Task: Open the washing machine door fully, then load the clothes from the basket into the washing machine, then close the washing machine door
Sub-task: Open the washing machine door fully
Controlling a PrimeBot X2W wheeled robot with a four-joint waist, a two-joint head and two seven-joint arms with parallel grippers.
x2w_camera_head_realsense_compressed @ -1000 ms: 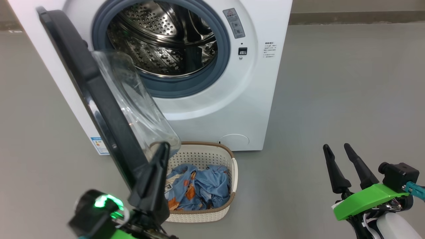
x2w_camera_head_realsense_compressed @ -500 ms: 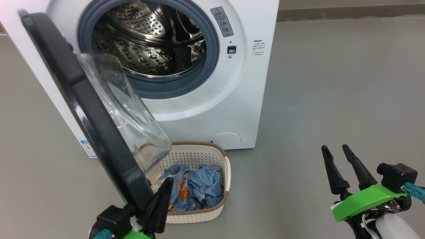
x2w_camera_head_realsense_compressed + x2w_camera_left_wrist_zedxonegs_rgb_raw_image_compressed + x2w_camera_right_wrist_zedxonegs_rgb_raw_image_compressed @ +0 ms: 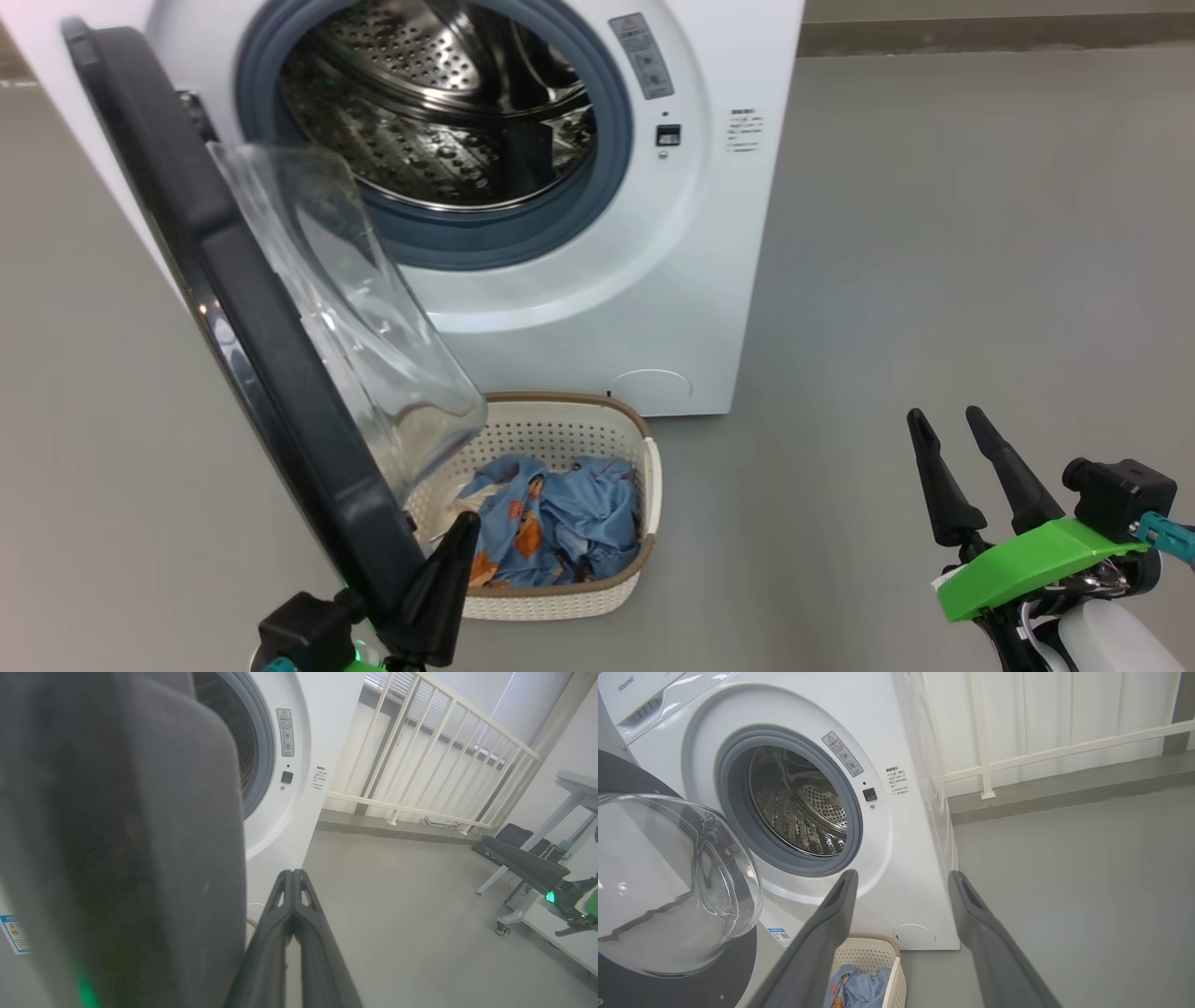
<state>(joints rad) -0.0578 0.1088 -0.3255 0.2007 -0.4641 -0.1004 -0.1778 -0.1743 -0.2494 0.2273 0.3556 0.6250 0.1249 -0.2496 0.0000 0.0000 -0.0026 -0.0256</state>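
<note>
door (image 3: 266, 373) is swung out from the washer (image 3: 579, 308), drum open behind it; basket (image 3: 560, 434) sits on the floor right in front, partly under the door's glass bowl, blue bear clothes (image 3: 560, 523) bunched inside; left gripper (image 3: 465, 525) has fingers pinched together, empty, just beside the door's lower edge; right gripper (image 3: 945, 416) is well off to the side, fingers spread wide, holding nothing

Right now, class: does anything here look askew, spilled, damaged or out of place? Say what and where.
Nothing is spilled or broken. The clothes lie inside the basket, upright before the washer. One awkward spot: in the head view the open door overlaps the basket's left end.
</note>
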